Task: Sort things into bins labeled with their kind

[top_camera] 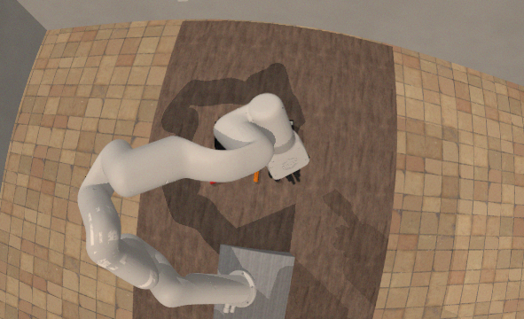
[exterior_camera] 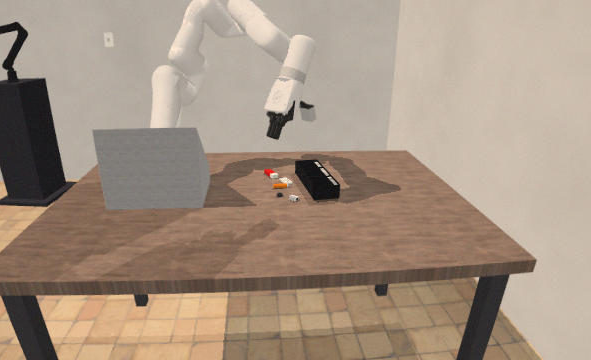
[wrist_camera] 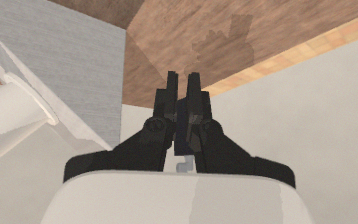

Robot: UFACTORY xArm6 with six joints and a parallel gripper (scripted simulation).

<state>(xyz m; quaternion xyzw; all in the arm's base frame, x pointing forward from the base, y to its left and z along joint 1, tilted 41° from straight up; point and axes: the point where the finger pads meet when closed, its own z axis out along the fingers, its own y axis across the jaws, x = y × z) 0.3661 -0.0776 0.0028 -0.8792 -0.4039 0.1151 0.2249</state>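
My gripper [top_camera: 293,182] [exterior_camera: 273,136] [wrist_camera: 182,87] is shut and empty, high above the table. A black row of bins [exterior_camera: 315,182] with white labels stands on the table; in the top view the arm hides most of it. Beside it on the table lie a red and white thing [exterior_camera: 269,172], a white dotted piece [exterior_camera: 285,180], an orange thing [exterior_camera: 280,186], a small dark thing [exterior_camera: 279,194] and a small white piece with dark marks [exterior_camera: 294,198]. The top view shows only the ends of the red thing [top_camera: 213,182] and the orange thing [top_camera: 256,176]. The label words are too small to read.
A large grey block [top_camera: 277,283] [exterior_camera: 152,170] [wrist_camera: 90,55] stands by the arm's base. The arm [top_camera: 155,164] reaches across the table above the things. A black pedestal [exterior_camera: 20,140] with a black arm stands off the table in the exterior view.
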